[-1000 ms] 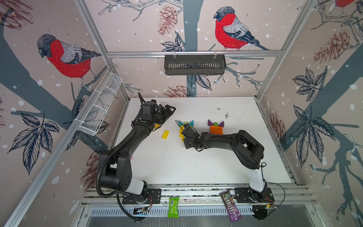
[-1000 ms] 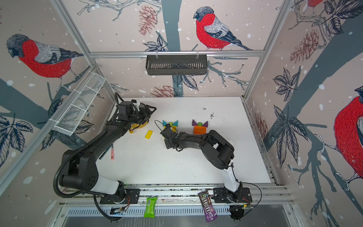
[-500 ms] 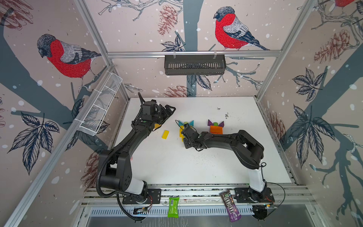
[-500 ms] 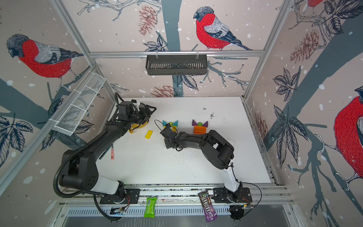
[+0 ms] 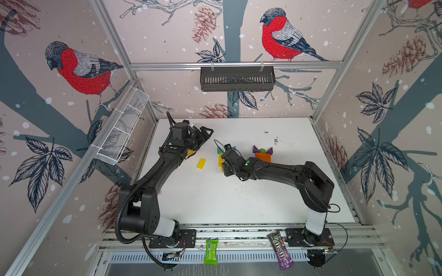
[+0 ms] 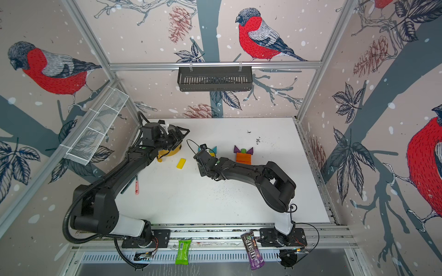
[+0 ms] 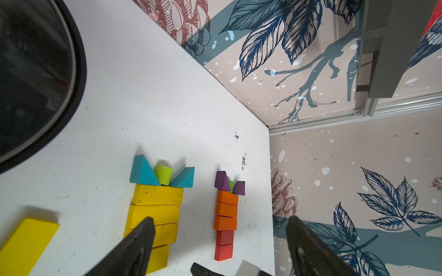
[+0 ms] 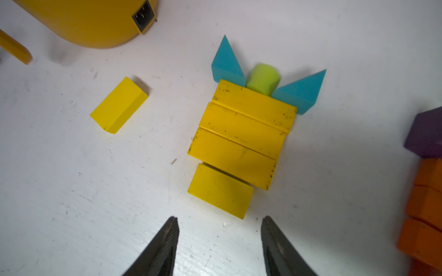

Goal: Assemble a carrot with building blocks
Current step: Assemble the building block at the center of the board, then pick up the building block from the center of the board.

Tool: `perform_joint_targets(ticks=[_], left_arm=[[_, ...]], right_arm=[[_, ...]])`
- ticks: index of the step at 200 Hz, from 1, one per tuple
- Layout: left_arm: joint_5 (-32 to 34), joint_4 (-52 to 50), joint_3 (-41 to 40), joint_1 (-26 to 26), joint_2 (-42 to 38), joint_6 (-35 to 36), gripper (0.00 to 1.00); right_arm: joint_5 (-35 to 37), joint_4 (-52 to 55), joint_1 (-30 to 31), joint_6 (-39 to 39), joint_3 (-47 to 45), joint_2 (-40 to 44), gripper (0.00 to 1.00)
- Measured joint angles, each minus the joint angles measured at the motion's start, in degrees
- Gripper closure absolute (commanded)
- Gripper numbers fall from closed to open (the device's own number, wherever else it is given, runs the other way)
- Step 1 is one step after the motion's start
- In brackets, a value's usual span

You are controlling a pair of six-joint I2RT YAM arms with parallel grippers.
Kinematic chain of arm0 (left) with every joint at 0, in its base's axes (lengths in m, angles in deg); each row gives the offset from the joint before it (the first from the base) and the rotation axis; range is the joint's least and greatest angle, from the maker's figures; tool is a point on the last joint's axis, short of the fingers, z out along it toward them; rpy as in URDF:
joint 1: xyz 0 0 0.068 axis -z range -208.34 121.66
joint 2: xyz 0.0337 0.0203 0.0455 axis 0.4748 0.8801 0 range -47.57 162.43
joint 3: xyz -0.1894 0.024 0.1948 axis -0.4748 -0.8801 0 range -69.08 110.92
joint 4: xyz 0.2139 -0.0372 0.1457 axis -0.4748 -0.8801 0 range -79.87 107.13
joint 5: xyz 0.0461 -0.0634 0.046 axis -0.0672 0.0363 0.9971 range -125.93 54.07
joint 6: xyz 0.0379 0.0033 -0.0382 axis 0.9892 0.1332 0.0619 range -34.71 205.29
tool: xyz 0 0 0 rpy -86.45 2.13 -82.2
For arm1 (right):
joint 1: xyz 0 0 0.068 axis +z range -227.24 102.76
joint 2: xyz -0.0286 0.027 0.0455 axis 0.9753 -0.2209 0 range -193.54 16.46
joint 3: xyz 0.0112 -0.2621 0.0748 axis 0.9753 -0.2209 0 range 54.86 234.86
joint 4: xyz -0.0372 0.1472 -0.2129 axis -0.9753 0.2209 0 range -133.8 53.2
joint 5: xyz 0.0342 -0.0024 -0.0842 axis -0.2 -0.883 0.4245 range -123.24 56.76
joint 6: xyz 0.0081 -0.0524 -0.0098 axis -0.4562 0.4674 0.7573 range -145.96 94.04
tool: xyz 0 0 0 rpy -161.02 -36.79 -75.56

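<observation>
1. The white table (image 5: 215, 203) is scuffed, with dark specks (image 5: 276, 141) toward 1 o'clock. Walls (image 5: 79, 69) papered with birds and branches close it in at 9, 12 and 3 o'clock.
2. A black basket (image 5: 236, 78) hangs on the 12 o'clock wall, and a white wire basket (image 5: 122, 129) slants along the 9 o'clock wall.
3. The yellow carrot (image 8: 241, 133) lies just 11 o'clock of the table's centre, made of three long bars touching side by side. Two teal triangles (image 8: 226, 63) and a lime block (image 8: 263, 80) sit at its 12 o'clock end. A short yellow bar (image 8: 220, 190) lies close against its 6 o'clock end, skewed.
4. A loose yellow bar (image 5: 201, 163) lies apart at 9 o'clock of that carrot. An orange-and-red carrot (image 5: 263, 156), topped by purple triangles (image 5: 256, 149), lies at its 3 o'clock.
5. The right gripper (image 8: 220, 218) hovers at the yellow carrot's 6 o'clock tip, jaws moderately apart and empty.
6. The left gripper (image 7: 219, 219) hangs spread wide and empty by the yellow pot (image 6: 171, 153) at 10 o'clock.
7. A slim pink tool (image 6: 136, 187) lies near the 8 o'clock edge. A green packet (image 5: 211, 248) and a purple packet (image 5: 281, 251) rest on the front rail at 6 o'clock.
8. The widest open stretch runs from the centre toward 6 o'clock, between the two arm bases.
</observation>
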State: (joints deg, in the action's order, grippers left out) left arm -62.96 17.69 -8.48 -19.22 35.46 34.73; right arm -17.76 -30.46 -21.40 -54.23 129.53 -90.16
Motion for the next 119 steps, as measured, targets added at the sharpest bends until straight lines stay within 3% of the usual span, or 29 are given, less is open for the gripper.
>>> perform_joint_targets(ticks=[39,72,78,90,119], left_arm=[[1.0,-0.9,0.2,-4.3,-3.1,1.0,0.12],[5.3,-1.4,0.3,-8.6,-5.8,1.2,0.09],[6.3,-1.4,0.3,-9.2,-6.2,1.3,0.09],[7.5,-1.8,0.3,-10.4,-7.0,1.5,0.08],[9.5,-2.9,0.3,-12.7,-7.7,1.4,0.08]], right_arm=[[1.7,-0.8,0.0,4.7,1.4,1.9,0.38],[1.8,-3.1,0.0,9.4,3.2,0.9,0.28],[1.8,-3.3,0.0,10.2,3.6,0.6,0.24],[1.6,-3.8,0.0,11.1,4.4,-0.2,0.00],[0.8,-6.2,0.1,14.8,6.6,-2.4,0.01]])
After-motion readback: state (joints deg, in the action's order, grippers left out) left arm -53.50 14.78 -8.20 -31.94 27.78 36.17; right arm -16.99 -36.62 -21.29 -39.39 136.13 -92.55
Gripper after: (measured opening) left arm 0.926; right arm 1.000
